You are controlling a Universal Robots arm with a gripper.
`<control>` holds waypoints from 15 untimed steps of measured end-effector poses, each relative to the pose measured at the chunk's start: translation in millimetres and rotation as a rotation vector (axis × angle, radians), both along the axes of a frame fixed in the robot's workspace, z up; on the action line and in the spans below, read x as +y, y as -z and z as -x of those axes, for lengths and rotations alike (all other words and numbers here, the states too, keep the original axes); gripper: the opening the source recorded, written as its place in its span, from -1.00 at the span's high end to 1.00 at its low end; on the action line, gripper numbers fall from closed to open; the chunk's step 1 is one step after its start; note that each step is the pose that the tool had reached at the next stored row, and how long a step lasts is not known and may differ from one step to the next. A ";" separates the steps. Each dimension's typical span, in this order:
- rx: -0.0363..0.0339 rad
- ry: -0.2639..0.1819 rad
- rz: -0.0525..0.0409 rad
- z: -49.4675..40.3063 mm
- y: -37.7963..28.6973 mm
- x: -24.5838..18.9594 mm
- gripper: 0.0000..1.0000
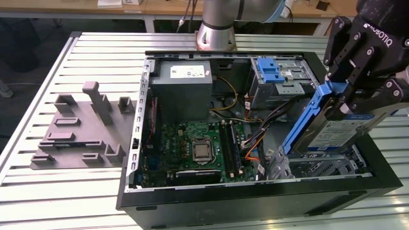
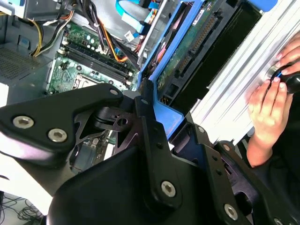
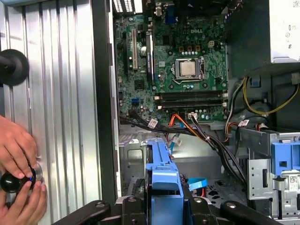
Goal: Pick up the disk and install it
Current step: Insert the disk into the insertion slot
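The disk is a silver drive with a blue-and-white label in a blue plastic carrier. It hangs tilted, one end down, over the metal drive bay at the exterior view's right end of the open computer case. My black gripper is shut on its upper part. In the second wrist view the disk shows its green circuit-board underside, with my gripper clamped on the blue frame. The first wrist view has the carrier's blue edge between my gripper fingers, above the case floor.
The case holds a green motherboard, a grey power-supply box, loose cables and a bare blue caddy in the far cage. A grey fixture lies on the slatted table. A person's hand rests beside the case.
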State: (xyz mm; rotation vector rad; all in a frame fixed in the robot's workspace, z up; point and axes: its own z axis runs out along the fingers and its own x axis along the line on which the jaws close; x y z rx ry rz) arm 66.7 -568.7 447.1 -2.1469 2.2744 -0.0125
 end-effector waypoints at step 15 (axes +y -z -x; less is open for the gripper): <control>-0.0001 -0.013 0.0000 -4.6 5.6 1.4 0.27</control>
